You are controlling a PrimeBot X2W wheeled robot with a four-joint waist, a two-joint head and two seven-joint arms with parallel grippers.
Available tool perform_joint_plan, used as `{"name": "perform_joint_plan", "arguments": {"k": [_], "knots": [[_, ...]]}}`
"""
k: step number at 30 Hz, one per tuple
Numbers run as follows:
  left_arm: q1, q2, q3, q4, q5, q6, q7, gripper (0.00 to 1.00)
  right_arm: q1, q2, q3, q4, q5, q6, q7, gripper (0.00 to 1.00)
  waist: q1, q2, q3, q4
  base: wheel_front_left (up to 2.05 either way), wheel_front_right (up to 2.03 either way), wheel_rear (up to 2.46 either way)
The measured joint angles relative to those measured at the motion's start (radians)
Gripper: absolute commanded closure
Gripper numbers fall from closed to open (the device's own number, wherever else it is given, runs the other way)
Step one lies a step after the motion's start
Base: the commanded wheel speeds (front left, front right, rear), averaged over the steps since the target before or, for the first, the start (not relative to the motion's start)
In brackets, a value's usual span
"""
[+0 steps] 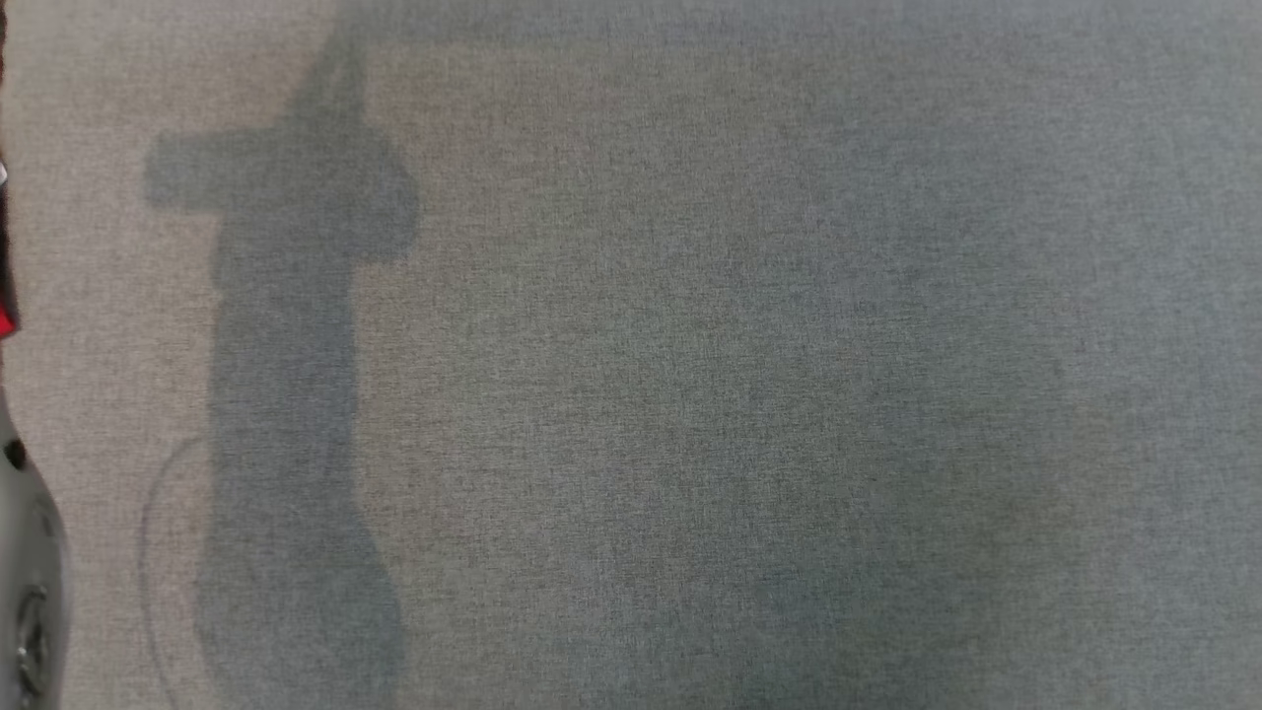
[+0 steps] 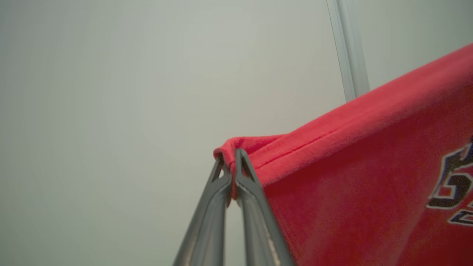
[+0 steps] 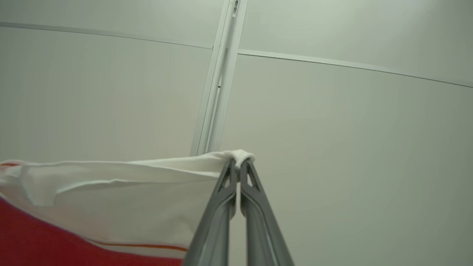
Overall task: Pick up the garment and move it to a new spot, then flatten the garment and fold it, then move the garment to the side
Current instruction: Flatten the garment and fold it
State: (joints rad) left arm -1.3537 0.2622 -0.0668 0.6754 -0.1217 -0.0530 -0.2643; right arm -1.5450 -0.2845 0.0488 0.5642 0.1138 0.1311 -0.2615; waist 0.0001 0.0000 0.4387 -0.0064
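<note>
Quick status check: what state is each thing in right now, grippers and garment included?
left gripper, shut on the garment's red hemmed edge
right gripper, shut on a white part of the garment
garment, held up by both grippers, top edge stretched

The flat grey woven-fabric table surface (image 1: 690,394) carries a dark arm-shaped shadow (image 1: 286,394) down its left part, with a faint thin curved line (image 1: 148,552) just beside it.
</note>
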Motion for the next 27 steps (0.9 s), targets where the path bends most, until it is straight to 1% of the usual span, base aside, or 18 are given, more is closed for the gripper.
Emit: {"name": "perform_joint_plan", "arguments": {"k": [2, 4, 5, 8, 10, 12, 15, 16, 19, 21, 22, 27], "knots": [[0.022, -0.012, 0.008, 0.0, -0.006, -0.009, 0.0, 1.0, 0.037, 0.002, -0.011, -0.014, 0.007, 0.0, 0.0, 1.0, 0.0, 0.0001, 0.018, -0.002, 0.0, 0.0, 0.0], [0.093, -0.024, 0.017, 0.016, -0.015, -0.012, 0.0, 1.0, 0.131, 0.005, -0.015, -0.046, 0.028, 0.0, 0.0, 1.0, 0.0, 0.0, 0.034, -0.005, 0.0, 0.0, 0.0], [0.136, -0.031, 0.023, 0.019, -0.022, -0.012, 0.0, 1.0, 0.186, 0.013, -0.029, -0.067, 0.057, 0.0, 0.0, 1.0, 0.0, 0.0, 0.042, -0.006, 0.0, 0.0, 0.0], [0.267, -0.063, 0.039, 0.014, -0.032, -0.017, 0.0, 1.0, 0.383, 0.02, -0.015, -0.144, 0.108, 0.0, 0.0, 1.0, 0.0, 0.0, 0.063, -0.011, 0.0, 0.0, 0.0], [0.371, -0.097, 0.062, 0.006, -0.049, -0.017, 0.0, 1.0, 0.533, 0.027, -0.018, -0.195, 0.15, 0.0, 0.0, 1.0, 0.0, 0.0, 0.07, -0.012, 0.0, 0.0, 0.0], [0.49, -0.126, 0.075, 0.003, -0.05, -0.018, 0.0, 1.0, 0.679, 0.042, -0.044, -0.241, 0.189, 0.0, 0.0, 1.0, 0.0, 0.0, 0.064, -0.012, 0.0, 0.0, 0.0], [0.635, -0.157, 0.09, 0.0, -0.05, -0.023, 0.0, 1.0, 0.874, 0.056, -0.054, -0.291, 0.217, 0.0, 0.0, 1.0, 0.0, 0.0, 0.045, -0.013, 0.0, 0.0, 0.0], [0.677, -0.166, 0.095, -0.001, -0.047, -0.026, 0.0, 1.0, 0.93, 0.067, -0.061, -0.291, 0.242, 0.0, 0.0, 1.0, -0.0001, 0.0, 0.037, -0.014, 0.0, 0.0, 0.0], [0.783, -0.189, 0.123, -0.008, -0.051, -0.027, 0.0, 1.0, 1.071, 0.09, -0.085, -0.3, 0.268, 0.0, 0.0, 1.0, 0.0, 0.0, 0.006, -0.019, 0.0, 0.0, 0.0], [0.836, -0.195, 0.138, -0.014, -0.052, -0.027, 0.0, 1.0, 1.145, 0.092, -0.075, -0.302, 0.264, 0.0, 0.0, 1.0, 0.0, 0.0, -0.017, -0.024, 0.0, 0.0, 0.0], [0.886, -0.206, 0.159, -0.022, -0.054, -0.025, 0.0, 1.0, 1.209, 0.101, -0.074, -0.293, 0.276, 0.001, 0.0, 1.0, 0.0, 0.0, -0.044, -0.029, 0.0, 0.0, 0.0], [1.015, -0.218, 0.181, -0.032, -0.057, -0.017, 0.0, 1.0, 1.33, 0.116, -0.063, -0.254, 0.289, 0.002, 0.0, 1.0, 0.0, 0.0, -0.125, -0.043, 0.0, 0.0, 0.0]]}}
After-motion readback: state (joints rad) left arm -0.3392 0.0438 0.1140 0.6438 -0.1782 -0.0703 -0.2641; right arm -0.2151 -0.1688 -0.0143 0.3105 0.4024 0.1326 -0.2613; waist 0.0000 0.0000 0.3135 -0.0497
